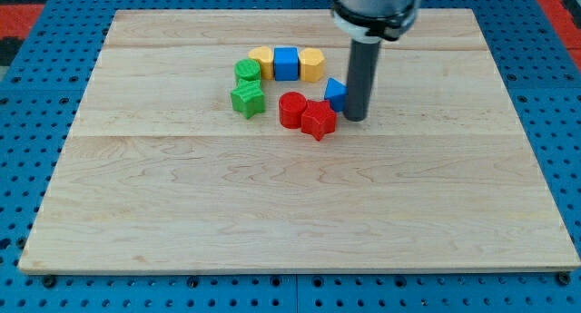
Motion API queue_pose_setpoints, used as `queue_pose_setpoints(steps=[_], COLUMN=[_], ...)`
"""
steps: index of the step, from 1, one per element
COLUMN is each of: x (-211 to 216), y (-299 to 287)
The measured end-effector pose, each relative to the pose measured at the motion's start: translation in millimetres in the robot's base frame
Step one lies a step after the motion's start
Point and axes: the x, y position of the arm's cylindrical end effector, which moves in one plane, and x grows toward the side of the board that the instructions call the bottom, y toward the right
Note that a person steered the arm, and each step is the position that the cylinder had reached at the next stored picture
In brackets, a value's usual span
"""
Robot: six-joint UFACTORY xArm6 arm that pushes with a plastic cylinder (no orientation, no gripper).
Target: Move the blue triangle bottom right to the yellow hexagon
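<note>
Rod (361, 77) hangs straight down from a grey collar (374, 6) at the view's top, where the arm is cut off by the picture's edge. My tip (355, 119) rests on the wooden board (300, 204), touching or just beside the right edge of the blue triangle (335, 92). No jaws are fitted; the rod holds nothing and only bears against the block's side.

The blue triangle lies below and slightly right of the yellow hexagon (312, 64), near it but apart. Its right part is hidden behind the rod, so its full outline cannot be made out.

Left of the yellow hexagon, touching it, sits a blue cube (287, 63), then a yellow block (261, 59) whose shape is unclear. Below and left of the hexagon are a green cylinder (247, 72) and a green star (248, 100). Below the hexagon a red cylinder (292, 109) and a red star (319, 120) stand together, the star just beside the triangle.
</note>
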Motion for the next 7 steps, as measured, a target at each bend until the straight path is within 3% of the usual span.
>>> queue_pose_setpoints(steps=[2, 5, 7], x=[-34, 6, -27], y=[0, -8, -24])
